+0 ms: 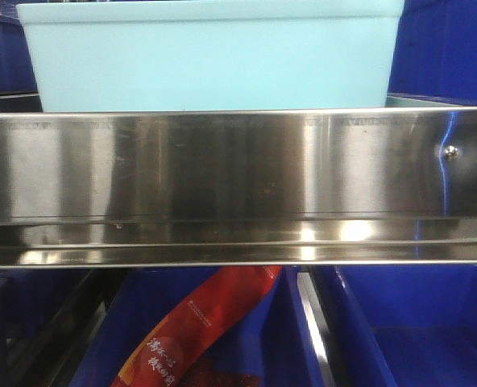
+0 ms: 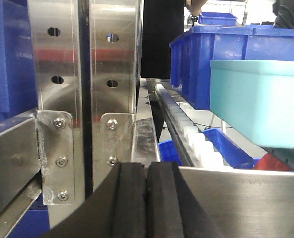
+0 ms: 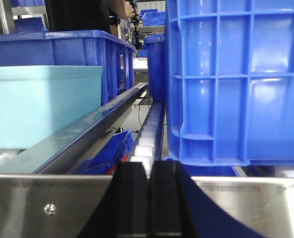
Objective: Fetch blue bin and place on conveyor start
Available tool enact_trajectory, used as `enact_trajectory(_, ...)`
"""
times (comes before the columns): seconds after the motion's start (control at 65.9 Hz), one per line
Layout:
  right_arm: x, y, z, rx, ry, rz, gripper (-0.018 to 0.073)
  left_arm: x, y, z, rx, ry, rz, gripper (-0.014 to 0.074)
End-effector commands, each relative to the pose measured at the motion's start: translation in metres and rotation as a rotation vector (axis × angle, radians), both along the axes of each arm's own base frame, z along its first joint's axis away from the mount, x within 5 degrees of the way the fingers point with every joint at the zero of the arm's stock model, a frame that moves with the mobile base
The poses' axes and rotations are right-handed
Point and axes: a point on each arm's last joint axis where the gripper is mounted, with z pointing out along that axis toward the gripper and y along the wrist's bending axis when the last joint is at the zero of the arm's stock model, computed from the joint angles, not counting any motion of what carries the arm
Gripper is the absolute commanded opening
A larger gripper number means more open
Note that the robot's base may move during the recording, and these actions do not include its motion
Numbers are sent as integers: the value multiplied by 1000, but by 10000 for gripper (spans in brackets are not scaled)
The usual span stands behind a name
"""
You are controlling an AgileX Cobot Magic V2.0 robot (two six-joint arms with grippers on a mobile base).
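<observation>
I'm fetching blue bin (image 1: 214,64) (ungrasped) | left end effector (image 2: 146,173), right end effector (image 3: 148,173) pressing together | next: opening, flanking walls

blue bin (image 1: 210,56) behind shelf rail (image 1: 222,185)

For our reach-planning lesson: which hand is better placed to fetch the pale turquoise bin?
Probably the left, narrowly. The blue bin sits slightly left of centre in the front view, and the left hand has an open gap beside it. The right hand is crowded by a bright blue crate. Both are shut.
</observation>
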Motion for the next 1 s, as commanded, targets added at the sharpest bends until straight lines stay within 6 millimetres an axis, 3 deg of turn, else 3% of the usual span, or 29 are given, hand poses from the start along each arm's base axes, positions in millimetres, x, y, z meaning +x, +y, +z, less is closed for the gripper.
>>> enact_trajectory(0.0, -1, 0, 3, -11, -29, 0, -162, -1, 0, 3, -5, -23, -6, -111)
enact_trajectory(0.713, -1, 0, 4, -13, -37, -1, -162, -1, 0, 5, 19, -41, -4, -111)
enact_trajectory(0.987, -2, -1, 12, -14, -126, -7, -162, -1, 0, 7, 20, -70, -4, -111)
